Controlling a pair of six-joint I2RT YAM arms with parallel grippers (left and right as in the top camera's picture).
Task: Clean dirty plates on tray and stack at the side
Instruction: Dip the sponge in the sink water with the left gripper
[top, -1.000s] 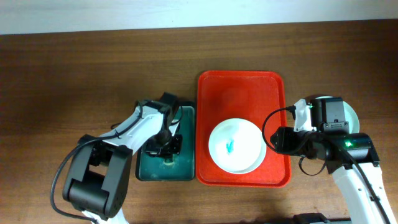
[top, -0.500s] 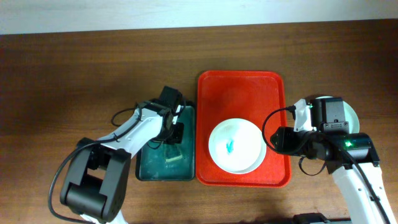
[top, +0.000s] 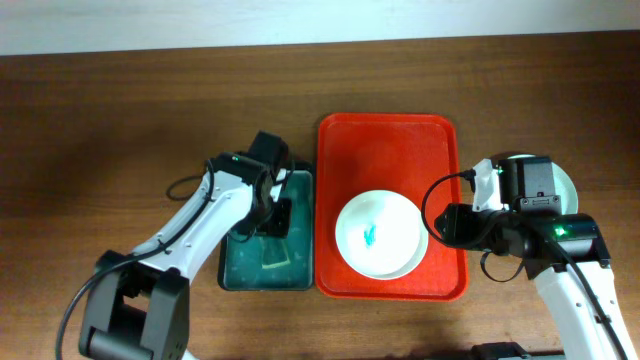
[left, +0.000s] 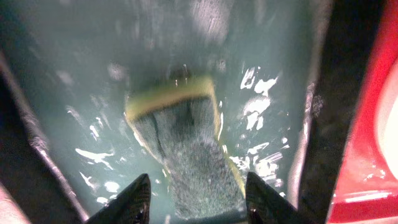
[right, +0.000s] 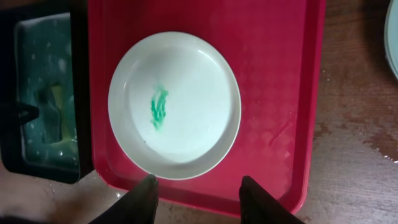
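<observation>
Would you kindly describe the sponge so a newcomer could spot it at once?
Start at the bright red tray mid-table; a smaller dark green tray sits beside its left edge. The sponge lies in that tray's wet bottom, yellow-edged with a dark scouring face, alone there.

A dark brown wooden table (top: 120, 120) with lengthwise grain fills nearly the whole overhead view, evenly lit, with a faint sheen. Along its far edge runs a pale strip (top: 300, 18) (wall or floor, hard to tell). The right wrist view shows darker blotches on the wood.
</observation>
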